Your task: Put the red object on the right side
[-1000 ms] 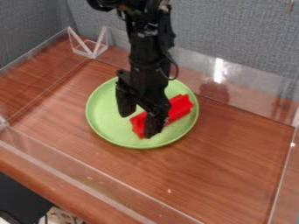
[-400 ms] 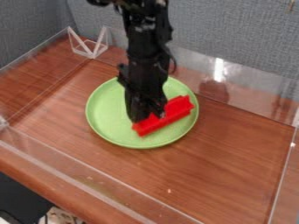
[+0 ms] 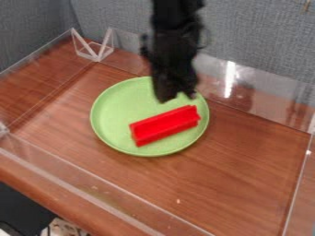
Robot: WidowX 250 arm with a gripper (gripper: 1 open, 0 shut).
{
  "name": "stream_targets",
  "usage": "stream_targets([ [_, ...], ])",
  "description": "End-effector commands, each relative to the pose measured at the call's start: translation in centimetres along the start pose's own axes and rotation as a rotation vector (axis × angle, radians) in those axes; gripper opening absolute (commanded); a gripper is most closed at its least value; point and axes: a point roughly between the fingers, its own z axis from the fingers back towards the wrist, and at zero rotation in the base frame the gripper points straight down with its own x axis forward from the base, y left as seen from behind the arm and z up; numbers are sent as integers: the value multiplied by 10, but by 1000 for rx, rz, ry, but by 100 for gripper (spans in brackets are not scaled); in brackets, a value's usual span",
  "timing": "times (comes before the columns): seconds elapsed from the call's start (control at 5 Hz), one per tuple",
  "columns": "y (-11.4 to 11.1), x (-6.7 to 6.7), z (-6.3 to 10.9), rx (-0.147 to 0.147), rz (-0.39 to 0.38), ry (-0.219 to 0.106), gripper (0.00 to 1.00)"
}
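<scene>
The red object (image 3: pixel 165 125), a bright red bar, lies flat on the lime-green round plate (image 3: pixel 114 112), slanting from lower left to upper right. My gripper (image 3: pixel 174 92) hangs above the plate's far edge, just beyond the bar's upper end. It is blurred, its fingers look shut, and nothing is between them. The bar is not held. The right side (image 3: pixel 252 157) is bare dark brown wood.
Clear acrylic walls (image 3: pixel 99 198) ring the wooden tabletop. A small clear stand (image 3: pixel 94 43) sits at the back left corner. The arm (image 3: pixel 179 28) comes down from the top of the view.
My gripper closed over the red bar, then rose and moved right toward the plate's far edge without it. The bar stayed on the plate and now lies fully exposed.
</scene>
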Motion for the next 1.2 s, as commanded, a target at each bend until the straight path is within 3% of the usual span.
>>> stream_targets([
  [0.0,-11,13,-1,5,49,-34,100],
  [0.2,-21,15,-24,-20,83,-19,100],
  [0.6,-8,-7,-76,-38,-37,24,100],
  [1.0,19,-16,-56,-10,-57,24,100],
])
